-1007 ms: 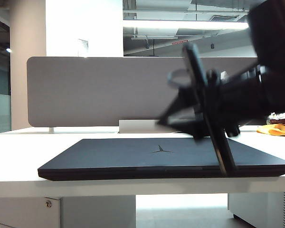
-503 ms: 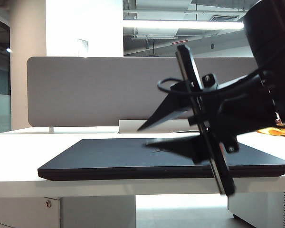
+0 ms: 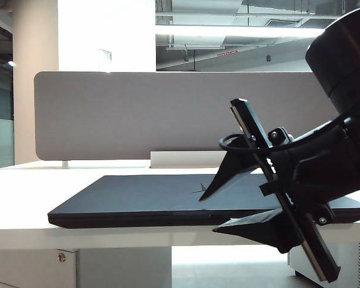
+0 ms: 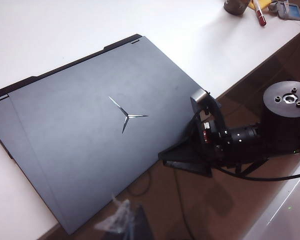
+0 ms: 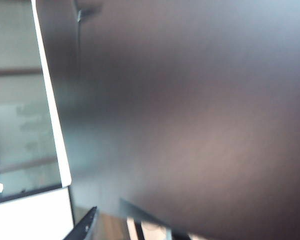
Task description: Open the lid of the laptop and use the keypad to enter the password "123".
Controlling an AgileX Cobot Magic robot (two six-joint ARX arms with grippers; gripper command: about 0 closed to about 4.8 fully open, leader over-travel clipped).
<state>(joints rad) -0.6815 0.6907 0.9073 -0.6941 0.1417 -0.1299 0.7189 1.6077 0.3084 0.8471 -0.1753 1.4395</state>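
Note:
The laptop (image 3: 168, 198) lies closed and flat on the white table (image 3: 24, 198). Its lid (image 4: 90, 135) is matte black with a Y-shaped emblem (image 4: 125, 115). The keypad is hidden under the lid. My right gripper (image 3: 209, 213) hangs open just off the laptop's front edge, right of the middle. One finger is level with the lid and the other is near the laptop's base, with nothing between them. The left wrist view shows it (image 4: 165, 156) close to that edge; I cannot tell whether it touches. My left gripper (image 4: 131, 221) hovers high off the laptop's corner, its fingertips blurred.
A wide grey divider board (image 3: 168, 114) stands behind the laptop. Pens and small items (image 4: 257, 7) lie at a far table corner. The right arm's thick black body (image 3: 348, 66) fills the exterior view's right side. The right wrist view is a dark blur.
My right gripper has dropped from above the lid to the laptop's front edge. Its fingers have spread from shut to open. The laptop has not moved.

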